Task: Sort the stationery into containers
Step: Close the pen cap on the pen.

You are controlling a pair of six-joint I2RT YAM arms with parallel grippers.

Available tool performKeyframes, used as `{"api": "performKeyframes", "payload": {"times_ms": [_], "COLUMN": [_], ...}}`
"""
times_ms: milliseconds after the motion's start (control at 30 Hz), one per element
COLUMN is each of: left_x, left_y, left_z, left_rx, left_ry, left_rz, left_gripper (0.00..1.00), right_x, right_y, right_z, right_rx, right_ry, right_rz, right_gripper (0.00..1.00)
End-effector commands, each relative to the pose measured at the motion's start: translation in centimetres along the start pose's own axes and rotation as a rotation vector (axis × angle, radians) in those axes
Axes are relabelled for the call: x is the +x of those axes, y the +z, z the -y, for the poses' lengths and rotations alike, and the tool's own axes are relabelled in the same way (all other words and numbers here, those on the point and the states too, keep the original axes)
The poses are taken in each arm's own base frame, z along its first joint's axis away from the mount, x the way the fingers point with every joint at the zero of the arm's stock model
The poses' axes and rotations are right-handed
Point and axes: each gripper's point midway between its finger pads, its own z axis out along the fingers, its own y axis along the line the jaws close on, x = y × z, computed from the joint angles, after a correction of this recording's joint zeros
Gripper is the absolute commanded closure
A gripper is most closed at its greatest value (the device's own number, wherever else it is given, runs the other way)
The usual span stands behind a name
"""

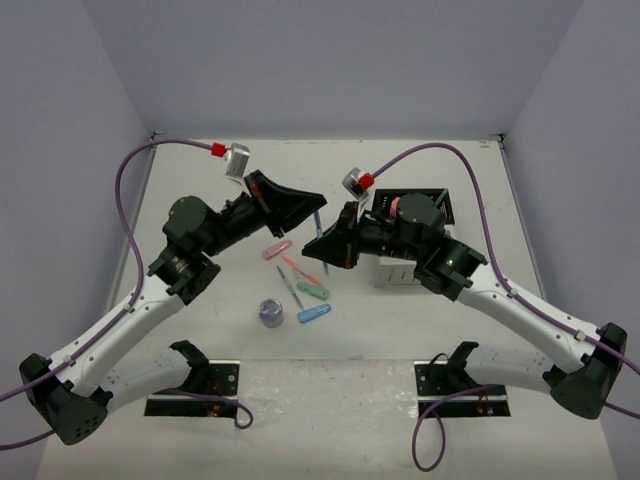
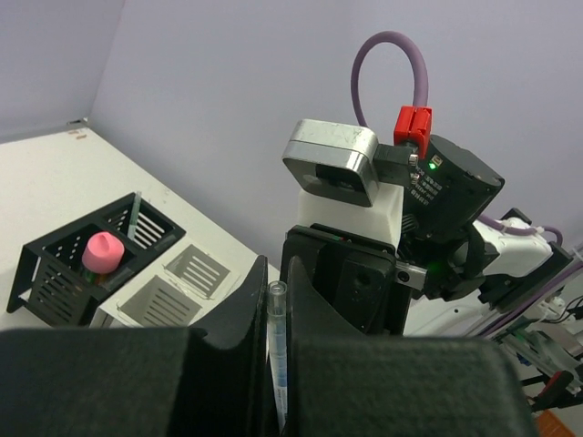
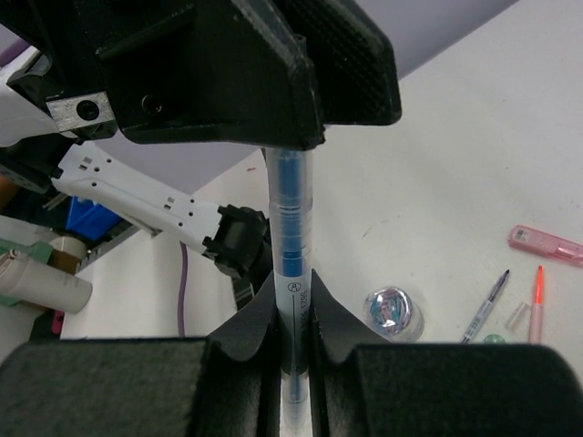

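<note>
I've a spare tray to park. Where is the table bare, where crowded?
Bare: the near strip of white table between the two black arm mounts, and the far strip along the back wall. Crowded: the centre, around the round blue-grey roll and blue capsule-shaped piece, and beside the black perforated organiser.

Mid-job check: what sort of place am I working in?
Likely a robotics lab test cell: a white table boxed in by plain lilac walls, the left arm and right arm bolted at its near edge, and a blue bin outside it.
</note>
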Motion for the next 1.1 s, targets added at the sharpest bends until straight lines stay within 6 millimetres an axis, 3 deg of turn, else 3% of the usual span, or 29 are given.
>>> {"api": "performKeyframes", "payload": {"times_ms": [0,167,233,333,600,900,967,1067], "left_x": [1.2,4.5,6.7,8.6,12.1,16.0,15.6,12.1], "left_y": [-0.4,-1.3,-1.9,-2.2,-0.9,-1.3,-1.4,-1.2], "left_z": [1.0,0.7,0.1,0.5,3.1,4.0,3.3,3.1], "left_rx": [0.071,0.103,0.098,0.100,0.146,0.161,0.116,0.036], "left_ry": [-0.010,-0.073,-0.106,-0.126,-0.152,-0.205,-0.183,-0.087], "left_rz": [-0.043,-0.110,-0.137,-0.167,-0.245,-0.313,-0.296,-0.221], "left_gripper": [1.00,1.00,1.00,1.00,1.00,1.00,1.00,1.00], "right_x": [-4.3,-8.8,-11.8,-13.9,-14.9,-17.2,-16.5,-13.5], "right_y": [-0.2,-0.4,-1.4,-1.4,0.1,-0.1,-0.1,0.5], "right_z": [-1.1,-0.7,-0.2,-0.2,0.1,2.1,2.2,2.9], "right_rx": [0.021,0.038,0.026,0.018,-0.011,0.080,0.068,0.034], "right_ry": [-0.075,-0.121,-0.114,-0.129,-0.130,-0.146,-0.142,-0.105], "right_rz": [0.096,0.157,0.195,0.213,0.191,0.236,0.226,0.177], "right_gripper": [1.00,1.00,1.00,1.00,1.00,1.00,1.00,1.00]}}
